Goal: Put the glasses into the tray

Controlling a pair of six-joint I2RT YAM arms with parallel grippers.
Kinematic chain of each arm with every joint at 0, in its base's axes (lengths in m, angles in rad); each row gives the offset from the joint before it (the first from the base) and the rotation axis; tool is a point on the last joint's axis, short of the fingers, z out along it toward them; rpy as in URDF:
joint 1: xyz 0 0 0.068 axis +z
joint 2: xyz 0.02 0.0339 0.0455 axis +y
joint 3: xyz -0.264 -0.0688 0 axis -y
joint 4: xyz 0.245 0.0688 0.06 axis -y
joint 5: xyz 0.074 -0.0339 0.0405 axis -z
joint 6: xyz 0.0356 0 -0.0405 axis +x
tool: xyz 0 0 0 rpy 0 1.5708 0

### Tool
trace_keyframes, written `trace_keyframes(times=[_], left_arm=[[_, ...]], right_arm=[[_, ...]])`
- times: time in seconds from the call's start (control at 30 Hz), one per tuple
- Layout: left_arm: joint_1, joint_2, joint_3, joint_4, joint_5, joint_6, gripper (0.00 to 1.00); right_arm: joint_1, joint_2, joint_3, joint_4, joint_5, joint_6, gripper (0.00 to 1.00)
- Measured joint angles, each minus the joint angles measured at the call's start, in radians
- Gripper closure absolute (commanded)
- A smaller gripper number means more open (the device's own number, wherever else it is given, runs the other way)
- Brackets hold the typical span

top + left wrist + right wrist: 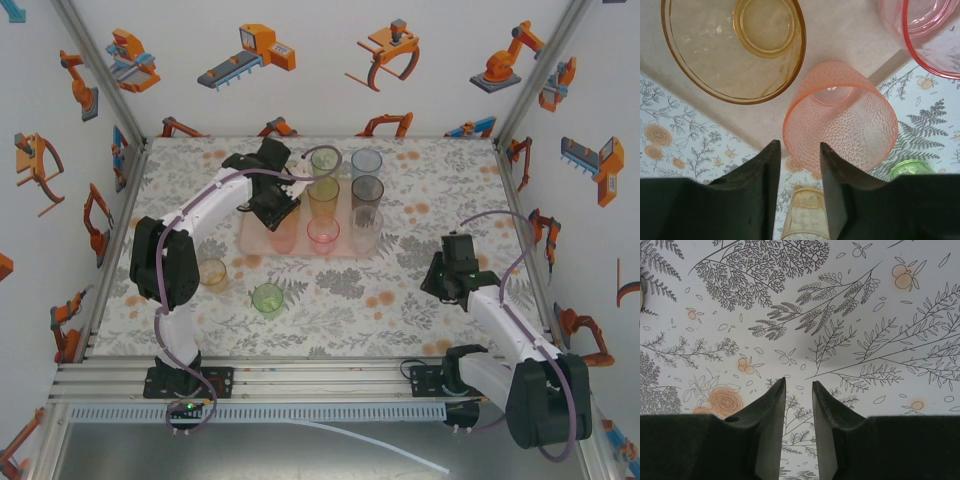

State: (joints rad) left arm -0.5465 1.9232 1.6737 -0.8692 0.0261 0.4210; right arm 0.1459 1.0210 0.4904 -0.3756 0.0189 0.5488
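left pincer point(798, 145) spread but seemingly straddling the rim of the peach tumbler point(840, 120) at the tray point(850, 40) near-left corner, so a skewed lift could snag and tip it onto the counter point(865, 315); right pincer point(799, 385) slightly parted, empty.

You have a flat, pale pink tray point(300, 251) with rounded corners and a low rim, and you can count eight translucent tumblers standing upright on it, mouths up. Along the tray's far edge stand a green tumbler point(325, 160) and, to its right, a pale blue tumbler point(366, 161). In the tray's middle row are two amber tumblers point(322, 195) and a smoky grey tumbler point(367, 190). Along its near edge you see a dimpled peach tumbler point(284, 238) by the left corner, then a pink tumbler point(323, 234) and a clear tumbler point(365, 228). Off the tray, beyond its near left corner, a loose amber tumbler point(212, 273) and a loose green tumbler point(267, 299) stand upright, apart from each other.
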Motion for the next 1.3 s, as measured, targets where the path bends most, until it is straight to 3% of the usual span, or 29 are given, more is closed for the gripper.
trace_keyframes(times=[0.7,1.0,1.3], left_arm=[[0.011,-0.014,0.047,-0.055,0.014,-0.003,0.46],[0.011,-0.090,0.058,-0.106,0.018,-0.008,0.42],[0.022,-0.241,0.027,-0.150,0.014,-0.030,0.28]], right_arm=[[0.000,-0.004,0.000,0.000,0.000,0.000,0.69],[0.000,-0.025,0.000,0.001,0.000,0.000,0.69],[0.000,-0.031,0.000,0.001,-0.001,0.000,0.67]])
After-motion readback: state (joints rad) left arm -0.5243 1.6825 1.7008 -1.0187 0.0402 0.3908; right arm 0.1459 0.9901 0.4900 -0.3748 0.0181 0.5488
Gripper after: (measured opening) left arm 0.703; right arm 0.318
